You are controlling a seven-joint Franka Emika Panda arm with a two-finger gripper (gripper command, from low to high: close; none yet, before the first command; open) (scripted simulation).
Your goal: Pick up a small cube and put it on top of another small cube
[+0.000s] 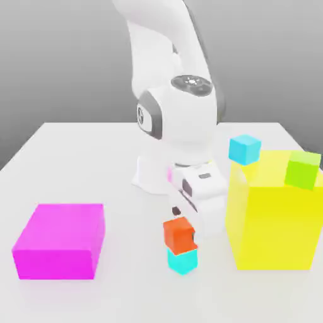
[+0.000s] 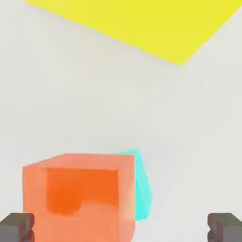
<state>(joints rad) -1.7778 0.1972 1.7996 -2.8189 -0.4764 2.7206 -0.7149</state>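
The small orange-red cube rests on top of the small turquoise cube at the front middle of the white table. It sits slightly askew, shifted toward the exterior view's left. My gripper hangs low around the orange cube, open. In the hand view the orange cube lies between the two dark fingertips, close to one and well apart from the other. An edge of the turquoise cube peeks out from under the orange one.
A large yellow block stands close on the exterior view's right, with a lime-green cube on top and a sky-blue cube at its far corner. A magenta block lies at the front left. The arm's base is behind.
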